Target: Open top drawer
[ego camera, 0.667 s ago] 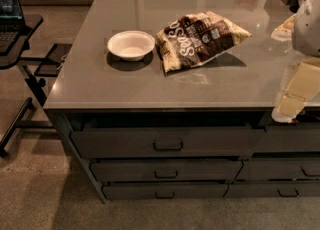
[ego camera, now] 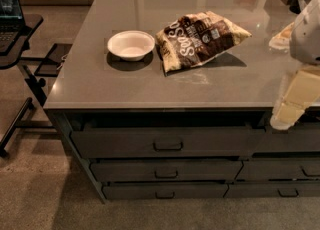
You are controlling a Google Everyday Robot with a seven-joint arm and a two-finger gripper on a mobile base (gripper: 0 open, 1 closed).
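Observation:
The top drawer is the wide dark-grey front with the tallest panel, just under the left part of the counter. It has a small loop handle at its centre. A dark gap shows between its top edge and the counter's rim. My gripper, with cream-coloured fingers under a white arm, hangs at the right edge of the view. It is level with the counter's front rim, to the right of the drawer and apart from the handle.
A grey counter carries a white bowl and a snack bag. Two shallower drawers lie below the top one. A narrower drawer stack is to the right. A black stand with a laptop is to the left.

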